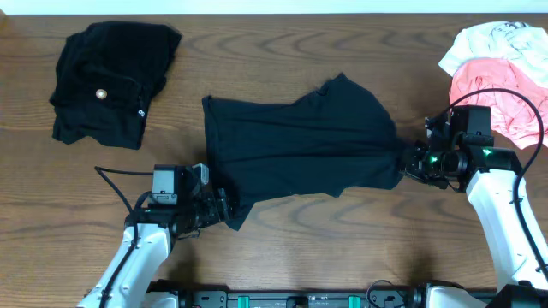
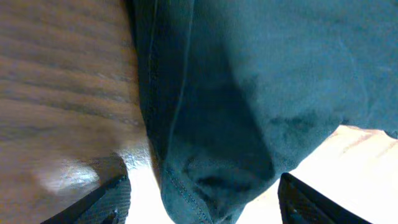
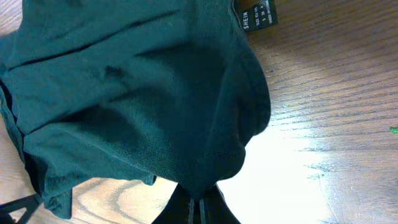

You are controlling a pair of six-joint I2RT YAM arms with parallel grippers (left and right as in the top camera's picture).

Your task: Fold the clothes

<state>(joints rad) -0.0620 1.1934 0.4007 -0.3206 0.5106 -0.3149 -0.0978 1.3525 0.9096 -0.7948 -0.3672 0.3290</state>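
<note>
A plain black short-sleeved shirt (image 1: 300, 145) lies spread across the middle of the table. My right gripper (image 1: 409, 164) is shut on the shirt's right edge; in the right wrist view the cloth (image 3: 143, 93) is pinched between the closed fingers (image 3: 200, 202), with a small label near the top. My left gripper (image 1: 224, 207) is open at the shirt's lower left corner. In the left wrist view the hemmed corner (image 2: 217, 155) hangs between the spread fingers (image 2: 202, 202), not pinched. A black garment with a small pale button (image 1: 110, 79) lies at the back left.
Pink (image 1: 501, 94) and white (image 1: 501, 41) clothes are piled at the back right, just behind my right arm. Cables run from both arms. The table's front edge is close below the arm bases.
</note>
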